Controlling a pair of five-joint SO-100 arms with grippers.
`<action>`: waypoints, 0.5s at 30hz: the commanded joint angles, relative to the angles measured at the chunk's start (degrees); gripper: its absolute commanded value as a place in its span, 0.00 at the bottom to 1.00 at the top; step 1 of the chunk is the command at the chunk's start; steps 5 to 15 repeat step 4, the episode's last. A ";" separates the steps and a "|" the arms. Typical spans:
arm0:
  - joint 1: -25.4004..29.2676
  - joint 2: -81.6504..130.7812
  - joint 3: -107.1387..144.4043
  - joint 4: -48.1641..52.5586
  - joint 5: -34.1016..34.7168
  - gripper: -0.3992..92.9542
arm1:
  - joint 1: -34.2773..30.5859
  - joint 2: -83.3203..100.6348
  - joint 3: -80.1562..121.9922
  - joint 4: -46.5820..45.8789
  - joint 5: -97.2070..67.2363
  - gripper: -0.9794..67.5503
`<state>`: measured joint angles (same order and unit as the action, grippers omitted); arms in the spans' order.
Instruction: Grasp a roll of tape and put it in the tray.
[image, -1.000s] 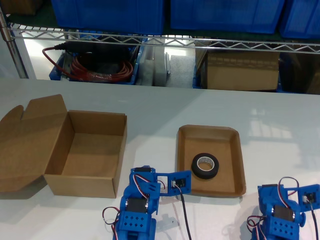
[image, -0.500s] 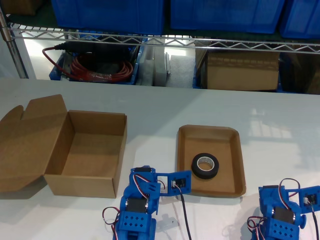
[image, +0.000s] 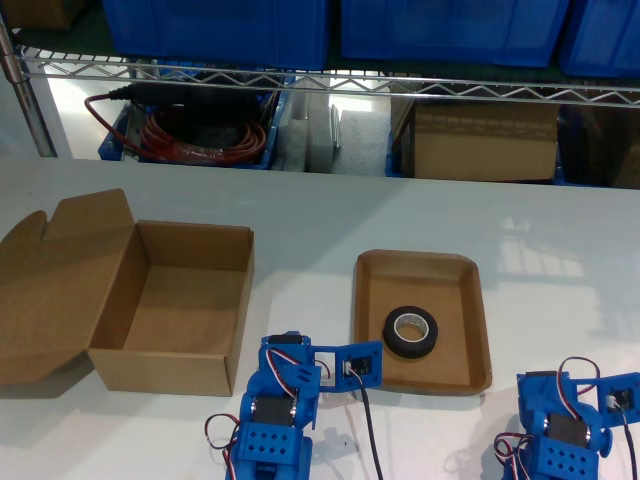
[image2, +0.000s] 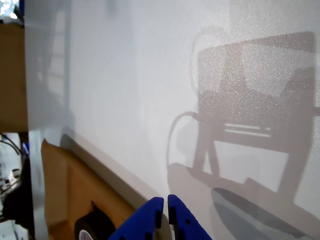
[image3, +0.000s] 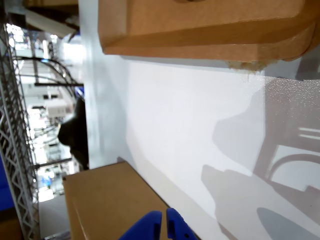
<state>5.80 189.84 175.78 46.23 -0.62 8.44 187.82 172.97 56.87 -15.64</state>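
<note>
Currently the roll of tape (image: 411, 332) lies flat on the floor of the tray (image: 417, 265), nearer the rim that faces the arms. The placement looks done.

My first gripper (image2: 165, 217) has its blue tips pinched to a thin slit with nothing between them, over bare table (image2: 150, 75). My second gripper (image3: 164, 225) is likewise pressed together and empty, between the tray and the cardboard box (image: 180, 300).

Step in hand, as judged: park clear. Any further motion should be slow and away from the tray's low rim, since the second arm's camera bracket sits just beside it in the exterior view and a nudge could slide tray and roll.

Limits: the exterior view crops both arms at its lower edge, so neither jaw pair shows there. The first wrist view catches only an edge of the roll (image2: 90, 227). The tray floor's far part is only partly seen from the wrists.
</note>
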 joint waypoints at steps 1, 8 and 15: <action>-0.79 0.62 1.85 -0.79 -0.09 0.01 | -0.79 0.44 -0.62 0.44 0.26 0.02; -0.79 0.62 1.85 -0.79 -0.09 0.01 | -0.88 0.44 -0.70 0.53 0.26 0.02; -0.79 0.62 1.85 -0.79 -0.09 0.01 | -0.88 0.44 -0.70 0.53 0.26 0.02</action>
